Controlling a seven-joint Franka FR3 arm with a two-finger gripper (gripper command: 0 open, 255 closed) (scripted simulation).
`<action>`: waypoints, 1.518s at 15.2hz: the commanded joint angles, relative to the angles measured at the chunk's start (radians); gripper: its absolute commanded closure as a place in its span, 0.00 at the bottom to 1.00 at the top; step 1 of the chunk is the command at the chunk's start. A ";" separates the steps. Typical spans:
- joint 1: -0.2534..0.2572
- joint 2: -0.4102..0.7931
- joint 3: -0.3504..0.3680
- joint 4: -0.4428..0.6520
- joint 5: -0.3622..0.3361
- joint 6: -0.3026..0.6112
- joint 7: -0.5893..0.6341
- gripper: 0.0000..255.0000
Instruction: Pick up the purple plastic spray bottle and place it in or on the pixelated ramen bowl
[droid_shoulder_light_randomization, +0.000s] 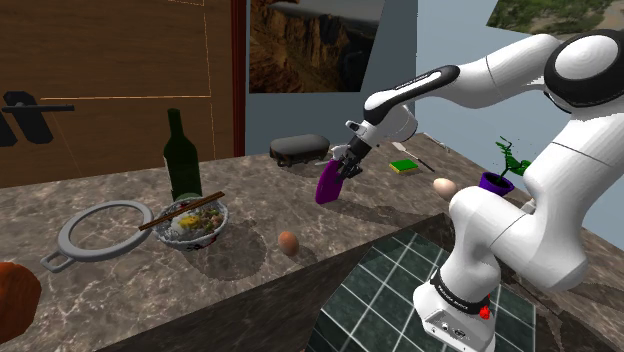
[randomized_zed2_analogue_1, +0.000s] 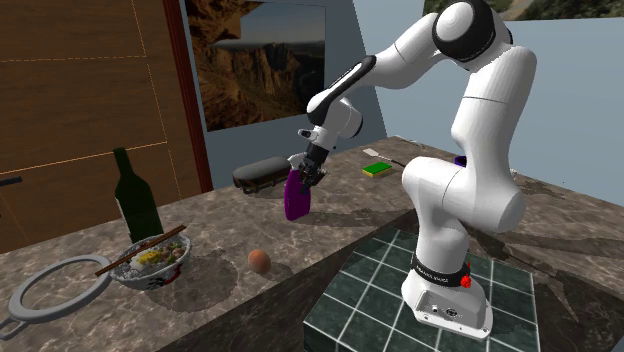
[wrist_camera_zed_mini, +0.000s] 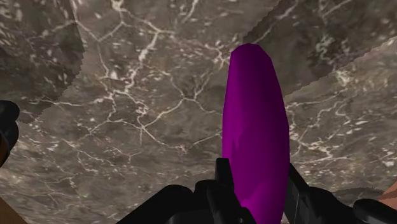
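Note:
The purple spray bottle (droid_shoulder_light_randomization: 328, 184) hangs tilted above the marble counter, clasped at its upper end by my black gripper (droid_shoulder_light_randomization: 347, 166). It also appears in the second exterior view, bottle (randomized_zed2_analogue_1: 296, 196) under gripper (randomized_zed2_analogue_1: 307, 172). In the wrist view the purple bottle (wrist_camera_zed_mini: 257, 143) runs out from between my fingers (wrist_camera_zed_mini: 225, 181), which press on both its sides over bare marble. The ramen bowl (droid_shoulder_light_randomization: 193, 223), patterned, with chopsticks across its rim, stands on the counter well toward the shoulder view's left of the bottle; the same bowl (randomized_zed2_analogue_1: 152, 264) sits at the second exterior view's lower left.
A dark green wine bottle (droid_shoulder_light_randomization: 181, 155) stands just behind the bowl. A grey ring-shaped pan (droid_shoulder_light_randomization: 102, 230) lies beside it. A brown egg (droid_shoulder_light_randomization: 288, 241) rests between bowl and bottle. A black case (droid_shoulder_light_randomization: 299, 150), green sponge (droid_shoulder_light_randomization: 404, 166), another egg (droid_shoulder_light_randomization: 444, 186) and potted plant (droid_shoulder_light_randomization: 503, 168) lie farther along.

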 joint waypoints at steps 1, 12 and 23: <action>0.000 0.000 0.000 0.000 0.000 0.000 0.000 1.00; -0.203 -0.006 0.207 0.017 -0.029 -0.069 0.053 1.00; -0.403 -0.094 0.426 0.065 -0.141 -0.184 0.194 1.00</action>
